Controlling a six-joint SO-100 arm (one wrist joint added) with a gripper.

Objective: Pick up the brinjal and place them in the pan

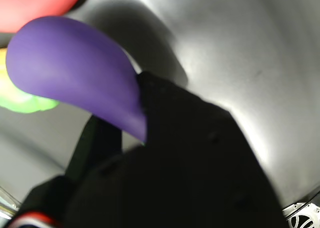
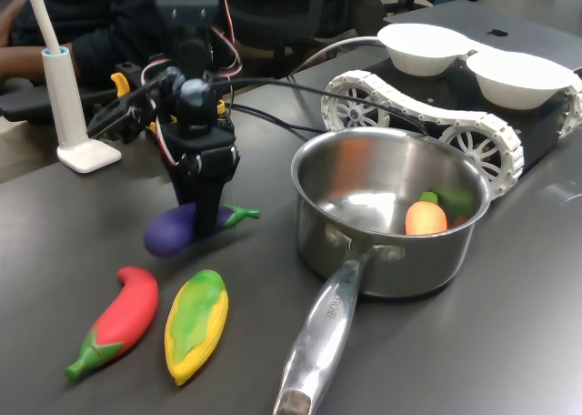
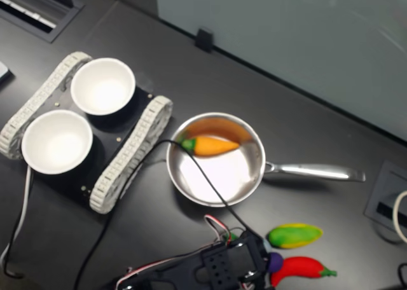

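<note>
In the first exterior view, the end effector [image 2: 205, 217] pinches the brinjal [image 2: 175, 230], which is just above the bench [image 2: 55, 242] at centre left. The pan [image 2: 386, 219], right of it, holds a toy carrot [image 2: 426, 217].

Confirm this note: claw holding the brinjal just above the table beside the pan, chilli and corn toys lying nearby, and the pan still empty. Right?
Not quite: the pan is not empty. Both exterior views show an orange carrot toy lying inside it. The rest stands: the claw holds the brinjal just above the table, with the chilli and corn nearby.
</note>
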